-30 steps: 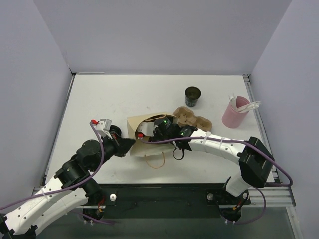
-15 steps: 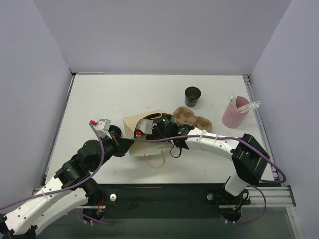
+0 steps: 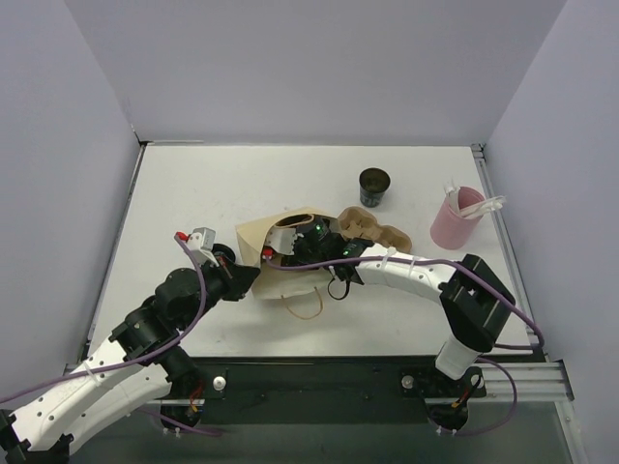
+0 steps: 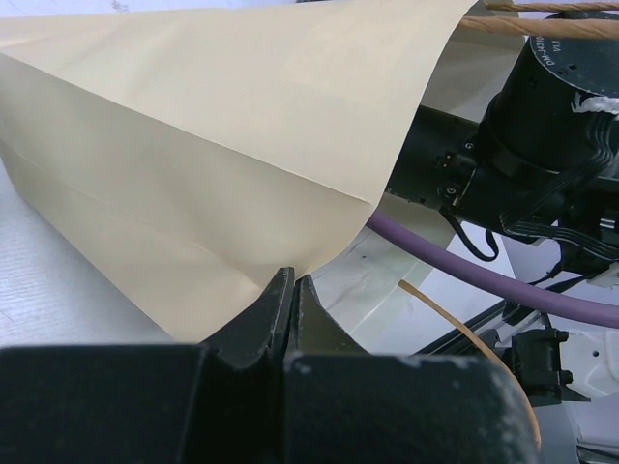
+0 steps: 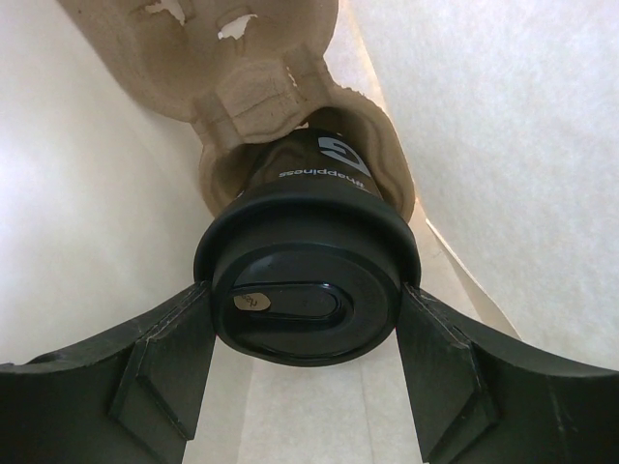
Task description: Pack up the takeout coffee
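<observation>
A tan paper bag (image 3: pixel 274 274) stands upright mid-table, mouth facing up. My left gripper (image 3: pixel 246 279) is shut on the bag's upper rim (image 4: pixel 290 261), its jaws pressed together on the paper fold. My right gripper (image 5: pixel 305 309) reaches inside the bag, shut on a black-lidded coffee cup (image 5: pixel 300 290) that sits in a brown cardboard cup carrier (image 5: pixel 242 68). Both fingers (image 5: pixel 164 358) press the lid's sides. From above, another carrier lies on the table beside the bag. A second dark coffee cup (image 3: pixel 374 187) stands alone further back.
A pink container (image 3: pixel 455 220) with white utensils stands at the right side. The bag's twine handle (image 3: pixel 305 309) sticks out from the rim in front. My right arm (image 3: pixel 416 275) and its purple cable (image 4: pixel 455 261) stretch across the bag mouth.
My right arm has pushed left, deeper into the bag, carrying cup and carrier. The bag has shifted slightly left and back. The left gripper keeps its hold.
</observation>
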You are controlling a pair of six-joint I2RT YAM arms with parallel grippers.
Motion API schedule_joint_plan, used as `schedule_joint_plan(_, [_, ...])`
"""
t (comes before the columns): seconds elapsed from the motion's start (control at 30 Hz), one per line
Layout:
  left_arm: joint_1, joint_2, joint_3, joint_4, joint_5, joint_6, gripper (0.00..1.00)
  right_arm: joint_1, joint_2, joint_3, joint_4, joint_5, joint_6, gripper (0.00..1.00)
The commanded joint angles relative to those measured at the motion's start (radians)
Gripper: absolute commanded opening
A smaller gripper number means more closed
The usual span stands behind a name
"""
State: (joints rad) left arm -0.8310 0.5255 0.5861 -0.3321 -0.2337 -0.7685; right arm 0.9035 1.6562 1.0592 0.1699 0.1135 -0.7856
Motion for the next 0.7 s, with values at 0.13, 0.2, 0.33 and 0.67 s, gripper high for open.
schedule_joint_plan(0.13, [-0.005,0.001,0.037,-0.030,0.022,-0.023,0.00,-0.037,0.063,0.038,0.049,0.057,0.069,0.44])
schedule_joint_plan(0.2, [-0.003,0.002,0.038,-0.030,0.022,-0.022,0.00,-0.035,0.063,0.033,0.052,0.061,0.077,0.45])
schedule_joint_plan(0.33, [-0.005,0.002,0.041,-0.028,0.022,-0.023,0.00,-0.038,0.063,0.025,0.060,0.071,0.089,0.50])
schedule_joint_plan(0.67, [-0.005,-0.001,0.055,-0.050,0.017,-0.005,0.00,-0.048,0.094,0.039,0.072,0.061,0.095,0.54])
